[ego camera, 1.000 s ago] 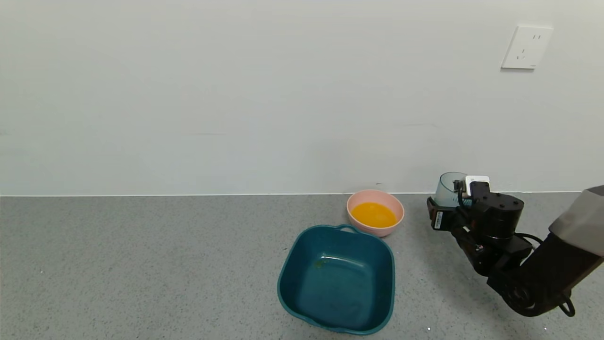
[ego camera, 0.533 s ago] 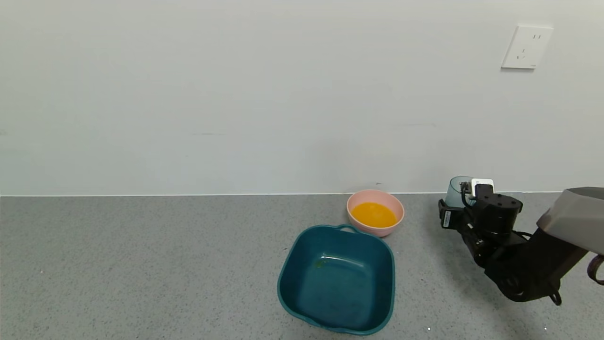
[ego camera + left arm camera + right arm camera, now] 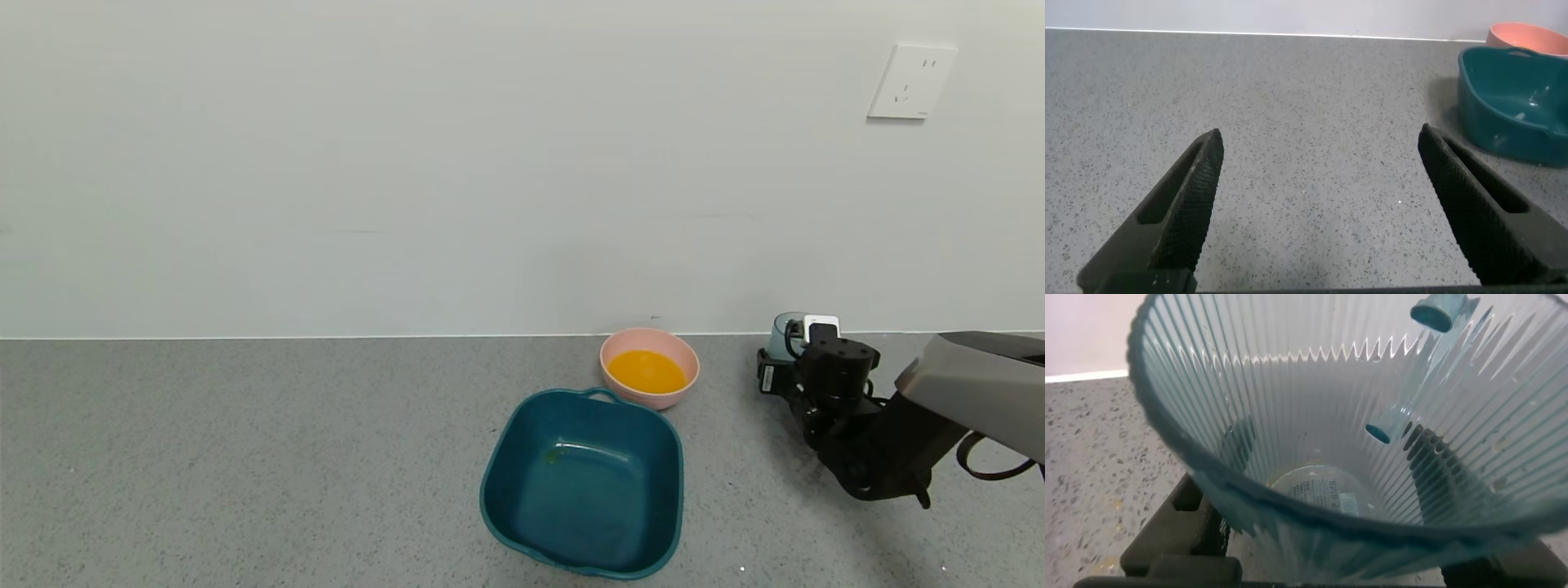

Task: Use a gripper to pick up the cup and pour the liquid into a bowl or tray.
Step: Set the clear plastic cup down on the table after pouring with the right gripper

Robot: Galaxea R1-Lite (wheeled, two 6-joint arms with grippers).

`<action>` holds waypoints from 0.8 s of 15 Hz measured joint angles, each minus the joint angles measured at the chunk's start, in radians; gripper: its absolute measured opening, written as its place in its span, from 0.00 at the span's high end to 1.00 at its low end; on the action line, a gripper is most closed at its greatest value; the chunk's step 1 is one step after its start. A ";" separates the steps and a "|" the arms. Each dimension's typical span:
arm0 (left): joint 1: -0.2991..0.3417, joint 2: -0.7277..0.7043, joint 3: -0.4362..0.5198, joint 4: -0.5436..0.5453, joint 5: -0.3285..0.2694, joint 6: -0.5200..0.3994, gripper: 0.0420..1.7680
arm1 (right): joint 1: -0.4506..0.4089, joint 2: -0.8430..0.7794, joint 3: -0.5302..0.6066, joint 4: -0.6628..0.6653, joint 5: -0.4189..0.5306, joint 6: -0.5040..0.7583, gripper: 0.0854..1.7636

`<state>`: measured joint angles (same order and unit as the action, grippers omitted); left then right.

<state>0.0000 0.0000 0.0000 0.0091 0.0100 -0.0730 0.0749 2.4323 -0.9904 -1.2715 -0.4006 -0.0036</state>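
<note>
The ribbed blue-green cup (image 3: pixel 778 333) is upright at the far right of the counter, close to the wall. My right gripper (image 3: pixel 790 345) is shut on it. In the right wrist view the cup (image 3: pixel 1315 400) fills the frame and looks empty but for a faint yellow film on its bottom; the gripper (image 3: pixel 1323 508) has a finger on each side of it. I cannot tell whether its base touches the counter. The orange liquid (image 3: pixel 647 371) lies in the pink bowl (image 3: pixel 686 353), left of the cup. My left gripper (image 3: pixel 1319 133) is open and empty over bare counter.
A dark teal tub (image 3: pixel 502 457) with handles sits just in front of the pink bowl; both show in the left wrist view, the tub (image 3: pixel 1515 106) and the bowl (image 3: pixel 1527 37). A wall socket (image 3: pixel 910 82) is on the wall above the right arm.
My right gripper has lowered the upright cup toward the counter and carried it farther from me, near the wall. The bowl, liquid and tub have not moved.
</note>
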 joint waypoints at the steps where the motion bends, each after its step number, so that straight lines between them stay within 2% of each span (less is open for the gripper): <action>1: 0.000 0.000 0.000 0.000 0.000 0.000 0.03 | -0.003 0.014 -0.025 0.003 -0.002 0.000 0.24; 8: 0.000 0.000 0.000 0.000 0.000 0.000 0.03 | -0.011 0.079 -0.152 0.051 -0.007 0.000 0.24; 12: 0.000 0.000 0.000 0.000 0.000 0.000 0.03 | -0.007 0.093 -0.168 0.057 -0.008 0.002 0.24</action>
<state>0.0000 0.0000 0.0000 0.0091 0.0100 -0.0730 0.0681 2.5255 -1.1583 -1.2143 -0.4089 -0.0019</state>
